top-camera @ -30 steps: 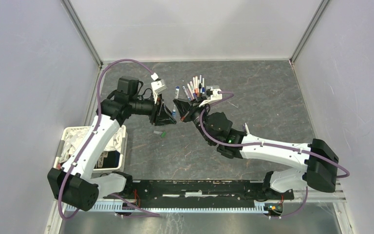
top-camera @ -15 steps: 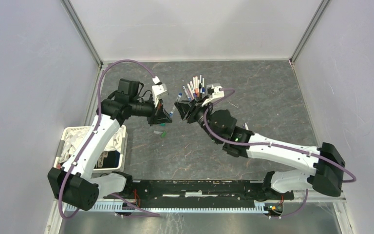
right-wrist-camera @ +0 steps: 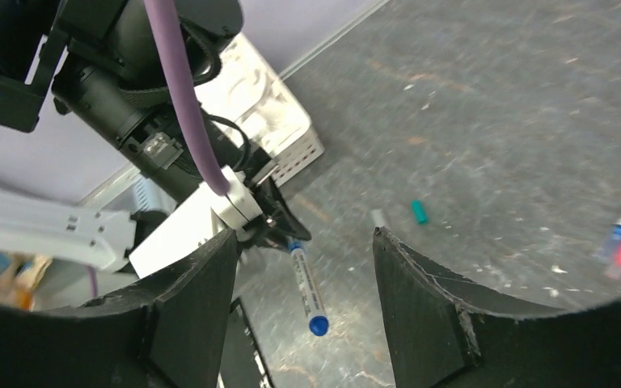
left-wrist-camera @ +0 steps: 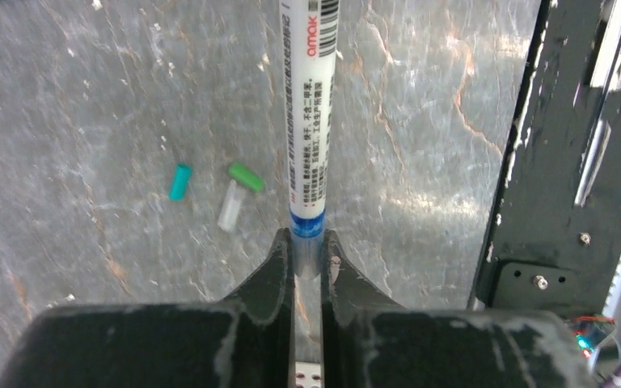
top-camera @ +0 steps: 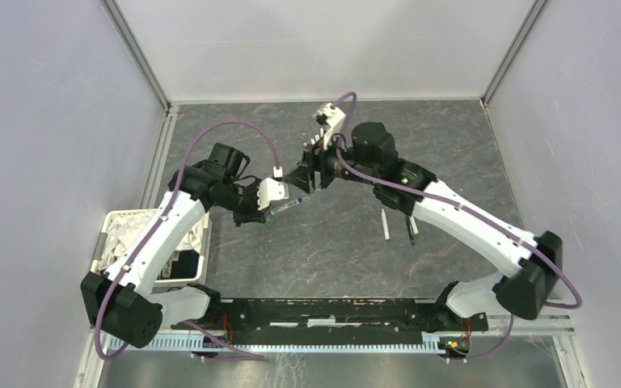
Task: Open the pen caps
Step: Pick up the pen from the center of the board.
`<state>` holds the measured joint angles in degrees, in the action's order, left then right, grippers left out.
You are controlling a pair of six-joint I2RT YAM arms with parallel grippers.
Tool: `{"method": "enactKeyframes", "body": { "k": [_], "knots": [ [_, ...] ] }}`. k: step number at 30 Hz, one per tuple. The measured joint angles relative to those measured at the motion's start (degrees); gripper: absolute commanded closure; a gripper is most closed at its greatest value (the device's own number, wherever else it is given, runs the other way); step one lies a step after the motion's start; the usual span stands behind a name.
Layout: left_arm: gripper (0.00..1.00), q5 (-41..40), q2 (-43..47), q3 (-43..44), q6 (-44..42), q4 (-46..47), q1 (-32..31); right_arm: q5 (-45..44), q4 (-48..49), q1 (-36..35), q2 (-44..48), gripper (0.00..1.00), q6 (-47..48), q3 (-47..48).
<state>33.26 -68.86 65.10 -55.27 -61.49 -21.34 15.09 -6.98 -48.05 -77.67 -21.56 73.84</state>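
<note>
Overhead, a white-barrelled pen [top-camera: 291, 204] is seen pinched at one end by the left gripper [top-camera: 270, 212] above the table [top-camera: 453, 145], its free end pointed toward the right gripper [top-camera: 297, 178]. Three more pens [top-camera: 385, 225] are laid flat beside the right arm.

From the left wrist, the fingers [left-wrist-camera: 279, 267] are shown pressed onto the pen's blue-banded end. Three loose pen caps [left-wrist-camera: 246, 177], teal, green and clear, are scattered on the table just left of the barrel.

From the right wrist, the jaws are seen spread wide and gripping nothing, with the pen and its blue tip visible beyond them.
</note>
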Motion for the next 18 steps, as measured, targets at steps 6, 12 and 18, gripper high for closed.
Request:
{"method": "enactKeyframes", "body": {
  "k": [6, 12, 18],
  "knots": [
    [0.98, -7.39, 0.0, -1.14, -1.64, -3.89, -1.07, 10.25, -4.66, 1.01, -7.56, 0.35, -0.33, 4.92],
    [0.98, -9.79, 0.0, -1.42, -2.25, -5.79, -2.01, 13.42, -5.88, 1.4, -8.61, 0.36, -1.33, 5.01],
    [0.97, -9.81, 0.04, -1.55, -2.56, -4.39, -3.06, 16.04, -5.64, 4.04, -5.51, 0.33, -2.62, 1.55]
  ]
}}
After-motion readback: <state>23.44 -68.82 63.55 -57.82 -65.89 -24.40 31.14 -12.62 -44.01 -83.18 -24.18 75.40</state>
